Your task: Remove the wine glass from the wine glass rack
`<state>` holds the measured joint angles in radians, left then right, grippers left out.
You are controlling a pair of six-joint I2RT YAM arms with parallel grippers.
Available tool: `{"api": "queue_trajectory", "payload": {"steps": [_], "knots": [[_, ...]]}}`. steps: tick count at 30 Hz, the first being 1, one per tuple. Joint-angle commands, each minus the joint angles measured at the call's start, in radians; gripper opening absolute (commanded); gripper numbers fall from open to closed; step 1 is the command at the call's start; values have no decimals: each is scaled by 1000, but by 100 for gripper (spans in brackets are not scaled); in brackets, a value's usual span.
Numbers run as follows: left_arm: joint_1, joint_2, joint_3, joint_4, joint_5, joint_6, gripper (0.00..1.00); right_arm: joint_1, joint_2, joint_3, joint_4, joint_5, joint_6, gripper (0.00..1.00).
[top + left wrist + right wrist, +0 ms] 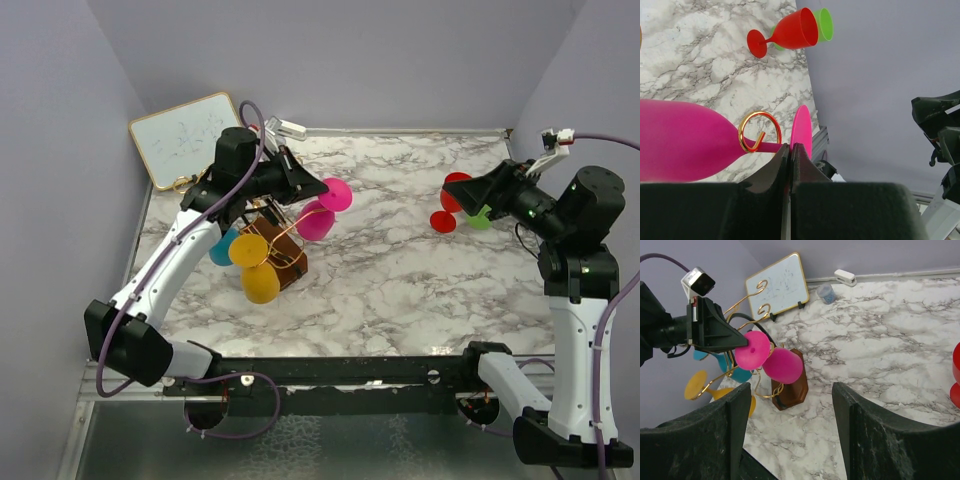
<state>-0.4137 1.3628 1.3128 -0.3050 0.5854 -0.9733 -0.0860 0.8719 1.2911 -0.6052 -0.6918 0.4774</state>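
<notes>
Clearly the left pincer is clamped on the stem of the magenta wine glass, just by its foot. The stem lies inside a curled hook of the wine glass rack, which stands at nine o'clock on the counter. The right pincer is spread apart at two o'clock, near a red glass and a green glass.

Marble-patterned table enclosed by plain lavender walls.
</notes>
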Motion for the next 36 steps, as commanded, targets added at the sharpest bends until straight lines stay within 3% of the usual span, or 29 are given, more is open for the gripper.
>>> {"api": "queue_trajectory", "payload": {"steps": [1, 11, 26, 36], "knots": [[0, -54, 96, -139, -77, 93, 0, 6, 12, 20, 12, 7, 3, 65], [1, -39, 172, -253, -201, 179, 0, 6, 33, 42, 8, -20, 3, 65], [-7, 153, 286, 31, -56, 123, 0, 20, 65, 40, 36, -149, 6, 66], [-153, 153, 391, 246, 95, 162, 0, 168, 156, 114, 45, -363, -26, 65]]}}
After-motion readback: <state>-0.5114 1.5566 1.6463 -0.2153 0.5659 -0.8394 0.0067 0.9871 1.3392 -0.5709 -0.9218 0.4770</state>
